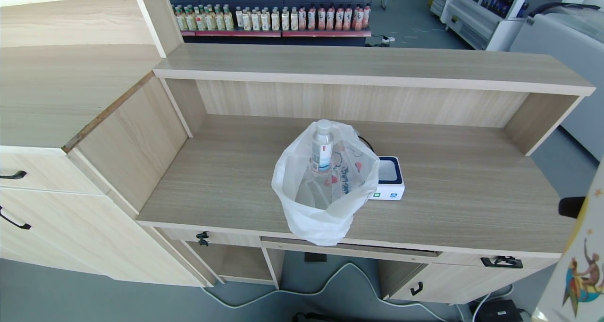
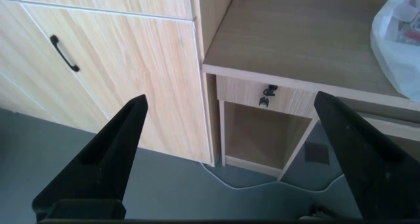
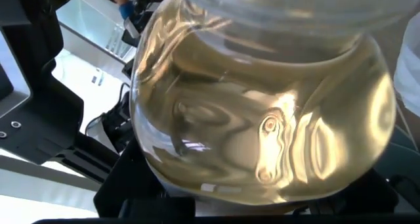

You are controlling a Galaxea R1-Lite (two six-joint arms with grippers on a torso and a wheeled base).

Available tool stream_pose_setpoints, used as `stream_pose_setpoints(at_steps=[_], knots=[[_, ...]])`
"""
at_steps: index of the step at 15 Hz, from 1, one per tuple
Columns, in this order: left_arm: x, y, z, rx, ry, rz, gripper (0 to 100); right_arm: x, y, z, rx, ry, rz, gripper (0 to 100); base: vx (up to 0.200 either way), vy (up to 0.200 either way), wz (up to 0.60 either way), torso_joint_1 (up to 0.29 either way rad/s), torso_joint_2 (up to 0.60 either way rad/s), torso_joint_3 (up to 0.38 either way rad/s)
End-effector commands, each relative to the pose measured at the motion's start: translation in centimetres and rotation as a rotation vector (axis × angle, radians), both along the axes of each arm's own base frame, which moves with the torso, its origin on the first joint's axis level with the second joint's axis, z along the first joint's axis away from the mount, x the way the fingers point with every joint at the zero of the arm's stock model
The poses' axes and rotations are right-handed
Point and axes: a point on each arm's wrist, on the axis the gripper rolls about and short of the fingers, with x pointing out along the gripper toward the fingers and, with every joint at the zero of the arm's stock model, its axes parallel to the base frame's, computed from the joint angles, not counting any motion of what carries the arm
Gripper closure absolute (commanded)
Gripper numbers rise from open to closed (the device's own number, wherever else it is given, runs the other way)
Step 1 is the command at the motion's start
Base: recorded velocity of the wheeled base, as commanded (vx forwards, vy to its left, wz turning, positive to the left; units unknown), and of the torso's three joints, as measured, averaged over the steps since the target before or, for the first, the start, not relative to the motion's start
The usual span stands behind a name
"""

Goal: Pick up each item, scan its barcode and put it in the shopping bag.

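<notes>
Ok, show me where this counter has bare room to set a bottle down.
Two bare stretches of the counter: the wide one right of the scanner, out to the right wall, and one left of the shopping bag, up to the left wall. The middle is crowded: the bag, a bottle standing in it, and the scanner close beside it.

The white shopping bag (image 1: 302,218) bears red-and-blue print; the white scanner (image 1: 391,188) has a navy top.
</notes>
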Motion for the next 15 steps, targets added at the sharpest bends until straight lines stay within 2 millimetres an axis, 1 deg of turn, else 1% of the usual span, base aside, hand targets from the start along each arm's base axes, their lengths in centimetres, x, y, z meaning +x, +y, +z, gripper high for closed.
stream_pose_setpoints(at_steps=[1,5,6,7,8,9,10,11,13,14,15], knots=[[0.0,0.0,0.0,0.001,-0.001,0.001,0,0.1,0.0,0.4,0.005,-0.013,0.002,100,0.0,0.0,0.0,0.0,0.0,0.0],[0.0,0.0,0.0,0.001,-0.001,-0.001,0,0.7,0.2,0.3,-0.011,-0.026,-0.007,100,0.0,0.0,0.0,0.0,0.0,0.0],[0.0,0.0,0.0,-0.001,-0.001,-0.001,0,1.4,0.0,0.1,-0.03,-0.059,-0.042,100,0.0,0.0,0.0,0.0,0.0,0.0],[0.0,0.0,0.0,0.001,-0.001,0.001,0,2.5,-0.3,-0.4,-0.074,-0.12,-0.102,100,0.0,0.0,0.0,0.0,0.0,0.0],[0.0,0.0,0.0,-0.001,-0.001,0.001,0,4.0,-1.0,-1.1,-0.148,-0.196,-0.228,100,0.0,0.0,0.0,0.0,0.0,0.0],[0.0,0.0,0.0,0.001,-0.001,0.001,0,5.6,-2.0,-2.2,-0.276,-0.285,-0.405,100,0.0,0.0,0.0,0.0,0.0,0.0],[0.0,0.0,0.0,0.001,-0.001,0.001,0,7.0,-3.2,-3.2,-0.406,-0.343,-0.537,100,0.0,0.0,0.0,0.0,0.0,0.0],[0.0,0.0,0.0,-0.001,-0.001,0.001,0,7.9,-4.5,-4.0,-0.527,-0.391,-0.634,100,0.0,0.0,0.0,0.0,0.0,0.0],[0.0,0.0,0.0,-0.001,-0.001,0.001,0,9.0,-7.7,-5.4,-0.746,-0.454,-0.838,100,0.0,0.0,0.0,0.0,0.0,0.0],[0.0,0.0,0.0,0.001,0.001,0.001,0,9.4,-8.5,-5.9,-0.792,-0.473,-0.886,100,0.0,0.0,0.0,0.0,0.0,0.0],[0.0,0.0,0.0,0.001,-0.001,-0.001,0,10.1,-10.0,-6.9,-0.862,-0.523,-0.964,100,0.0,0.0,0.0,0.0,0.0,0.0]])
